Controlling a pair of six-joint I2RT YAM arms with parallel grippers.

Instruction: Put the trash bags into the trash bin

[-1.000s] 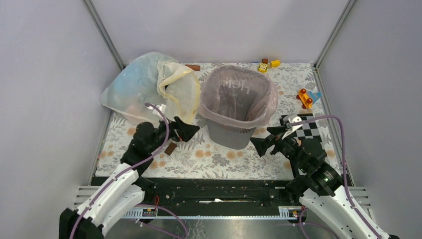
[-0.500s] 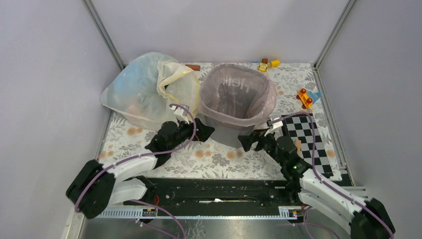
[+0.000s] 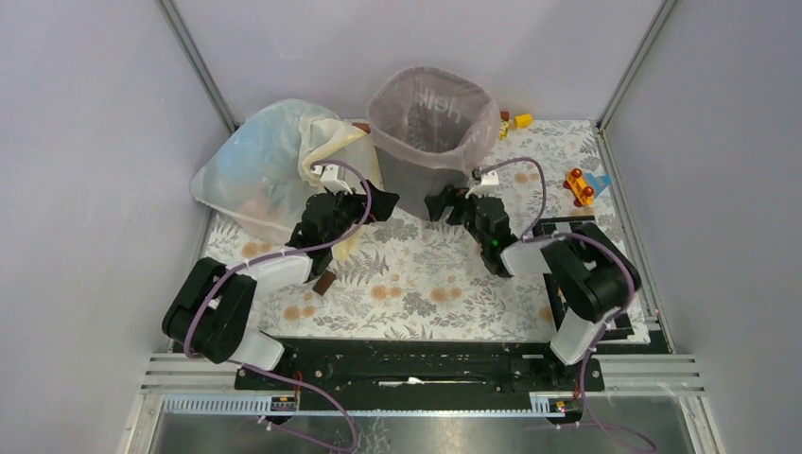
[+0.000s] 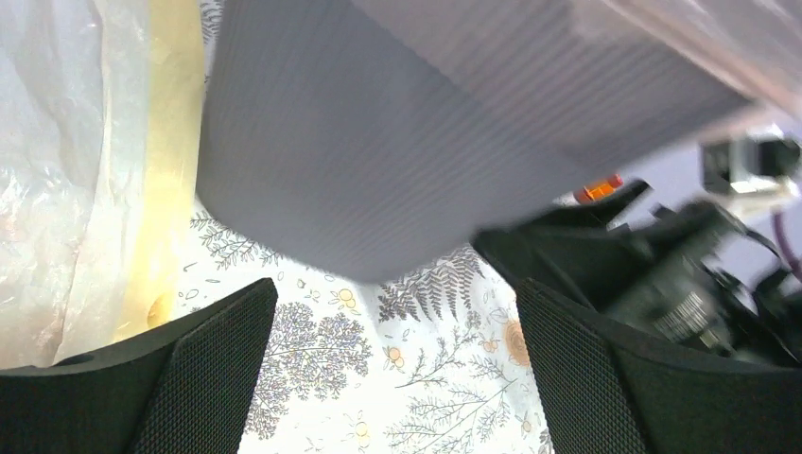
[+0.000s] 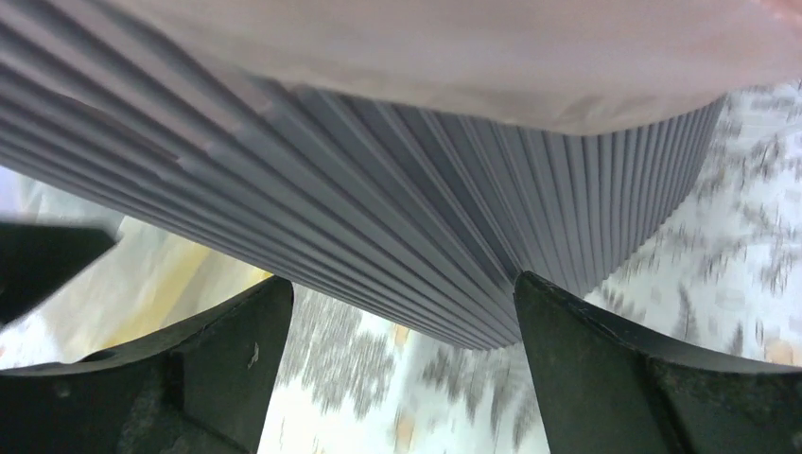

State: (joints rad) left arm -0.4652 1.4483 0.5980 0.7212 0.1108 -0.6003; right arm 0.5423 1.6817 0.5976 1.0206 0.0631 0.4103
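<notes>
Trash bin (image 3: 409, 185) shifted back; wrist views blurred.

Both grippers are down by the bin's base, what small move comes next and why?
Probably ease both arms back: the pink bag already lines the bin, folded over its rim, and the left gripper and right gripper sit open beside its base.

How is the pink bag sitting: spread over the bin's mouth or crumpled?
Spread: the pink bag lines the bin, folded over its rim.

Pink trash bag (image 3: 431, 115) — inside grey bin (image 3: 414, 180)
</notes>
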